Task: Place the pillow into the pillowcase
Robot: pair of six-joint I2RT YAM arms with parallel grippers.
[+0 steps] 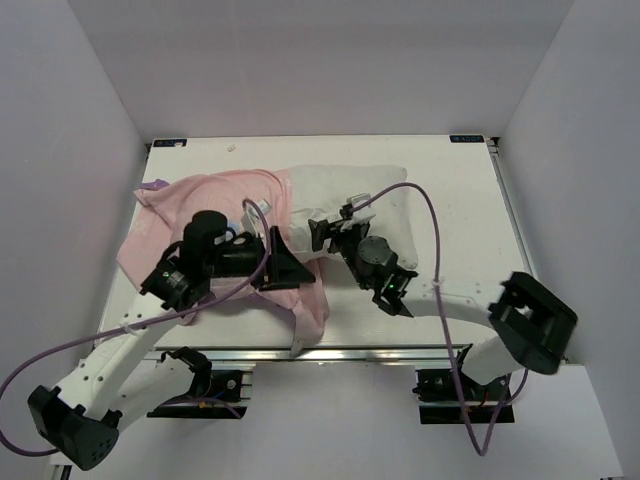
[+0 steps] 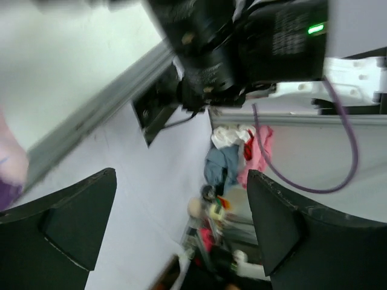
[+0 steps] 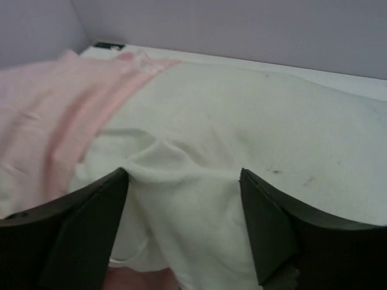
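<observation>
- Right tool (image 1: 331, 229): the jaws stand wide. In the right wrist view both fingers (image 3: 66, 232) are above the white cloth, and a puckered fold of the pillow (image 3: 242, 121) shows between the tips. Whether the fold is pinched cannot be told.
- Left tool (image 2: 181, 229): the jaws stand wide, with nothing between the fingers (image 2: 57, 232). The left wrist view is blurred and looks past the tool toward the right arm (image 2: 242, 42).
- In the top view the left tool (image 1: 290, 262) points toward the right edge of the table (image 1: 450, 160). It sits over the pink cloth, just beside the right tool.
- Pillow (image 1: 390, 200): lies at mid-table toward the far edge, with its right part bare.
- Pillowcase (image 1: 190, 205): spread pink face up over the left half of the table. Its edge overlaps the left end of the pillow.
- Pillowcase (image 3: 42, 115), right wrist view: the pink cloth lies over the pillow to the left of the fingers.
- A pink fold reaches the near edge of the table.
</observation>
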